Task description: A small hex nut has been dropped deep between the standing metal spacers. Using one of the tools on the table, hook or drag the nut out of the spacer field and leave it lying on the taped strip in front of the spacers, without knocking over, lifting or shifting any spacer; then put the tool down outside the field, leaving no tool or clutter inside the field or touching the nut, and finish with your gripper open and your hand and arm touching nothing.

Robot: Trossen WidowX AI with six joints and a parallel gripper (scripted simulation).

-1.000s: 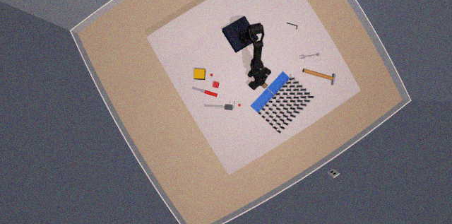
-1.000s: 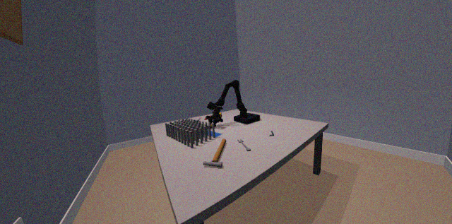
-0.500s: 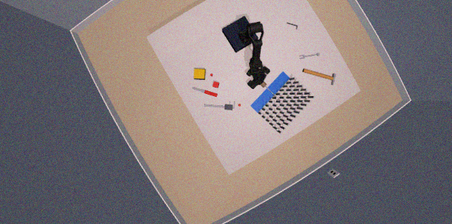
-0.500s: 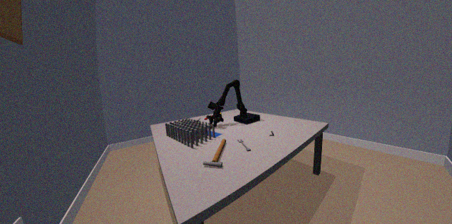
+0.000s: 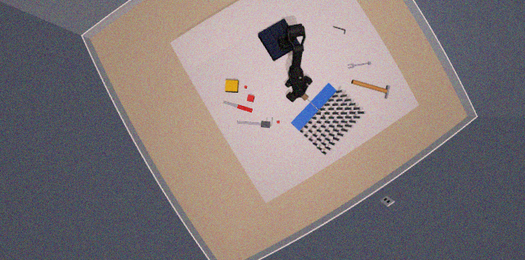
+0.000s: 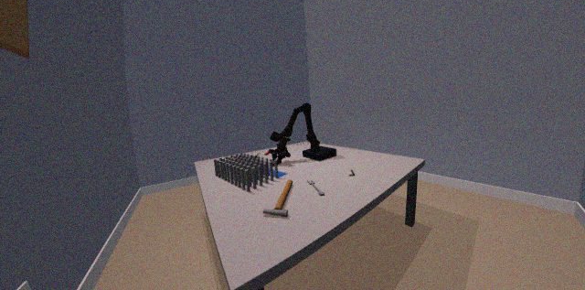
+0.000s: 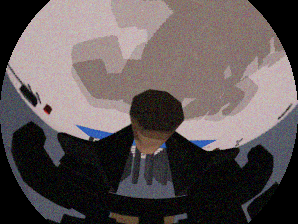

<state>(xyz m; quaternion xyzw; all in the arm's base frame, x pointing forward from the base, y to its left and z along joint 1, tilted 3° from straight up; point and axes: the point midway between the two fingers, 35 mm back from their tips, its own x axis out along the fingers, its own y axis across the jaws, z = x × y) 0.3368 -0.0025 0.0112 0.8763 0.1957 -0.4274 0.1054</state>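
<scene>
My gripper (image 5: 303, 94) (image 6: 278, 160) (image 7: 150, 128) is shut on the brown handle (image 5: 305, 97) (image 7: 156, 112) of a thin-shafted tool. The thin metal shaft (image 5: 312, 104) reaches from the handle across the blue taped strip (image 5: 299, 123) (image 6: 280, 174) (image 7: 91, 132), and its visible end is at the strip's spacer-side edge. The gripper is on the robot-base side of the strip. The standing metal spacers (image 5: 361, 111) (image 6: 249, 180) (image 7: 149, 172) form a dense field beyond the strip and look upright. The nut cannot be made out in any view, and the shaft's tip is too small to judge.
A hammer (image 5: 369, 86) (image 6: 283, 196), a wrench (image 5: 359, 65) (image 6: 315, 187) and a small hex key (image 5: 340, 29) (image 6: 351, 173) lie on one side. Opposite are a yellow block (image 5: 231, 85), a red cube (image 5: 250, 98), a red-handled tool (image 5: 244, 108) and a grey tool (image 5: 266, 124).
</scene>
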